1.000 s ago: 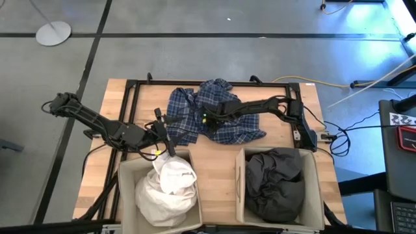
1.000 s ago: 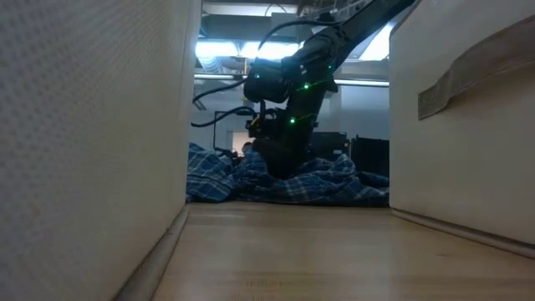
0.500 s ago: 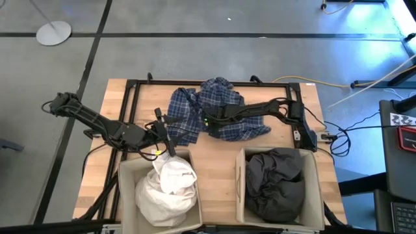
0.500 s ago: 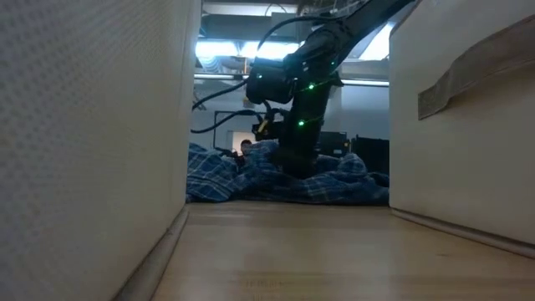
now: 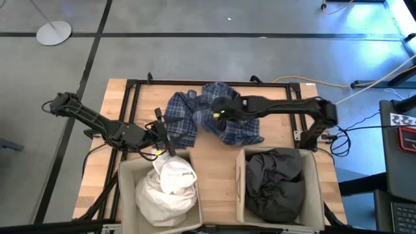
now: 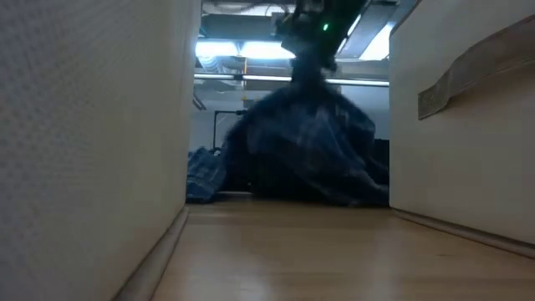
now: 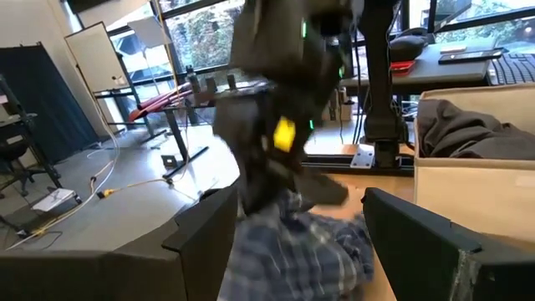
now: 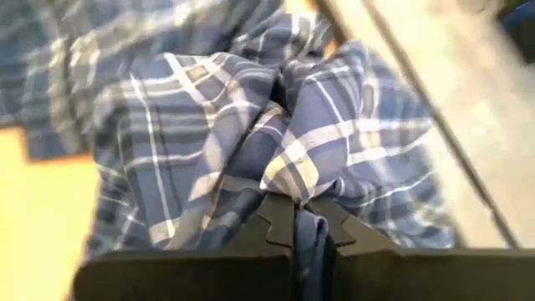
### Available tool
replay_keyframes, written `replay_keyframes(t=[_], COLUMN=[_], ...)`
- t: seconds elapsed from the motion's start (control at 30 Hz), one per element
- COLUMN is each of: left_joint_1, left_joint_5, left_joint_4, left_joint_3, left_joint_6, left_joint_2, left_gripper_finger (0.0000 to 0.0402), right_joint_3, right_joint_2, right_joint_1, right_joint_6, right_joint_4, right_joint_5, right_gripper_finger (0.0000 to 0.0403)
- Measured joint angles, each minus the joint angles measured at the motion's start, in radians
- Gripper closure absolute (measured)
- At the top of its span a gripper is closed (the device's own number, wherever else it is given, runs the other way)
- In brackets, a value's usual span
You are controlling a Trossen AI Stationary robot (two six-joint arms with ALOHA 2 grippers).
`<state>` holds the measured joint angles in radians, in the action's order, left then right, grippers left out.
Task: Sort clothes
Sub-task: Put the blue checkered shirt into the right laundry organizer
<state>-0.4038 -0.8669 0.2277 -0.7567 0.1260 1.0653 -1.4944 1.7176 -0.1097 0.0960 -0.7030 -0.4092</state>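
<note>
- Gripping a pinch of the plaid shirt, the right gripper has its fingers closed tight on a fold of the cloth; in the high view it sits over the shirt's middle.
- The shirt hangs below the gripper as a draped cone in the low view, with part of its hem on or near the table; no clear long axis shows, as it is bunched.
- The left gripper waits with fingers spread wide, just beside the shirt's left edge and at the rim of the left box.
- The right arm is the one in contact; the left is near but holds nothing.
- The left box holds the white garment; the right box holds the dark grey garment. Both boxes lie on the near side of the shirt, one to each side.
- Judgement: the coming move turns on carrying the shirt toward one box and clearing its wall with the trailing cloth.
- Beyond the table: grey floor and cables.
</note>
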Motion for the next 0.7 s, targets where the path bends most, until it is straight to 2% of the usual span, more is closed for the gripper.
replay_keyframes(t=[0.47,0.7], left_joint_1=[0.000,0.000], left_joint_5=[0.000,0.000], left_joint_4=[0.000,0.000], left_joint_3=[0.000,0.000], left_joint_6=[0.005,0.005], left_joint_2=[0.000,0.000], left_gripper_finger=[0.0150,0.0150], right_joint_3=[-0.002,-0.002], right_joint_2=[-0.346,-0.481], right_joint_1=[-0.002,-0.002], right_joint_6=[-0.055,-0.096], right_joint_4=[0.005,0.030], right_joint_5=[-0.152,-0.162], right_gripper_finger=[0.0399,0.0398])
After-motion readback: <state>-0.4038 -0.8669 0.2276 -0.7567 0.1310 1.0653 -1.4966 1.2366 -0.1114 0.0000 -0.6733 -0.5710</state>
